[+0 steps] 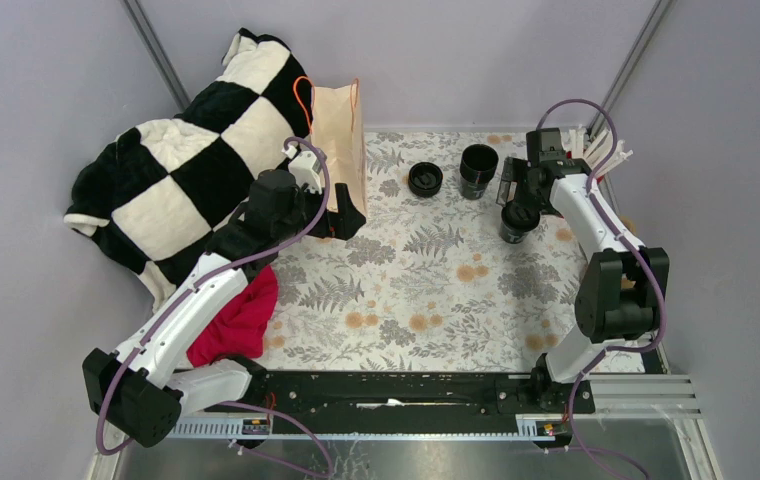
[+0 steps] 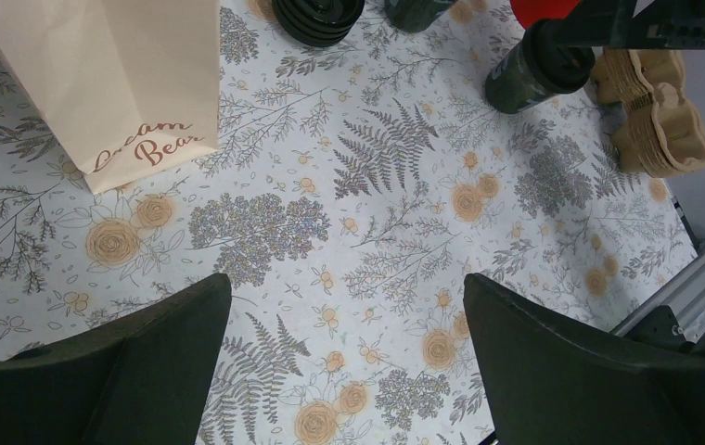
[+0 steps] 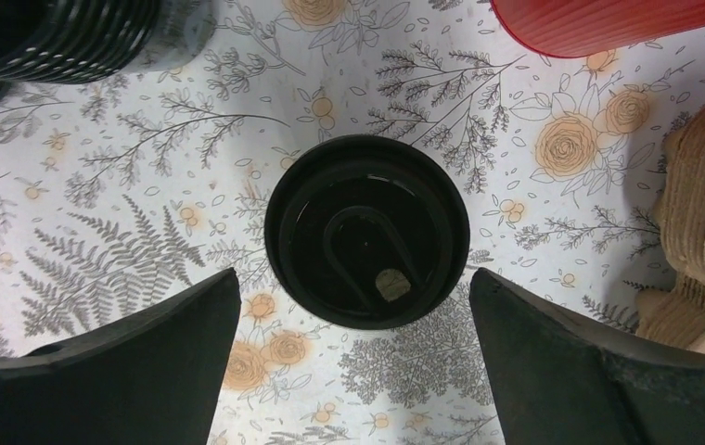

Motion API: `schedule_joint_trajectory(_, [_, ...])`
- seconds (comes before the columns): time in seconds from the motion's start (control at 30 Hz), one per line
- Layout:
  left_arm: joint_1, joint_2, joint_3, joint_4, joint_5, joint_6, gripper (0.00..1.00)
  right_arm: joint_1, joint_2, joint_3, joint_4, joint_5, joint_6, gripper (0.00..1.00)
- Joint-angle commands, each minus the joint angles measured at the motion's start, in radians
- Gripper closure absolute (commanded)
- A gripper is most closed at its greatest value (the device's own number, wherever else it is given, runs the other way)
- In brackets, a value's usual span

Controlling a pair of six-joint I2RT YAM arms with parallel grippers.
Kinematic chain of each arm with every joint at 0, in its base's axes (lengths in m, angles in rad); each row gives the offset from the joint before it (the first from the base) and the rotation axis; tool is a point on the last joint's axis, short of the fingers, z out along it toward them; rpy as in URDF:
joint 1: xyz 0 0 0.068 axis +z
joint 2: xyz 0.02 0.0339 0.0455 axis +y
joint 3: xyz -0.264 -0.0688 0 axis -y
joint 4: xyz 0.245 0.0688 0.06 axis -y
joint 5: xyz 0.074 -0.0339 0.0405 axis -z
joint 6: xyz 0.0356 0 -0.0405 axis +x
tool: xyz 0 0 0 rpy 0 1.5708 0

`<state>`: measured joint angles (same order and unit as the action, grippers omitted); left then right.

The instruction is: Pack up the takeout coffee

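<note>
The small black disposable cup with its round black lid point(image 3: 367, 232) stands upright on the floral-patterned tabletop point(image 1: 426, 290), well apart from the tan paper bag point(image 1: 341, 140), on the right arm's side. The right claw point(image 3: 351, 287) hangs over it, released, a finger on either flank and neither touching. The pick-up looks to be in hand: next it should lower and clench the cup wall, while near the bag the left claw point(image 2: 349, 297) hovers spread and empty. The bag's brown cursive reads roughly "Dream Bea", cut at the edge.
</note>
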<state>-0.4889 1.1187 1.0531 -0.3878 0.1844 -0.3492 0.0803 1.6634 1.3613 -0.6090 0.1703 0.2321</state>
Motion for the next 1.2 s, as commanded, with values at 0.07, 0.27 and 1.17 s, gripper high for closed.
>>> schedule_joint_trajectory(0.07, [0.006,-0.026,-0.007,0.06,0.022,-0.013,0.01,-0.005,-0.168,0.079,-0.082,-0.014,-0.02,0.0])
schedule_joint_trajectory(0.27, [0.006,-0.022,-0.016,0.074,0.034,-0.023,0.01,-0.039,-0.303,0.017,-0.059,0.15,0.014,0.01])
schedule_joint_trajectory(1.17, [-0.031,0.063,-0.044,0.101,0.01,-0.027,0.01,-0.51,-0.283,-0.432,0.23,-0.046,0.09,0.47])
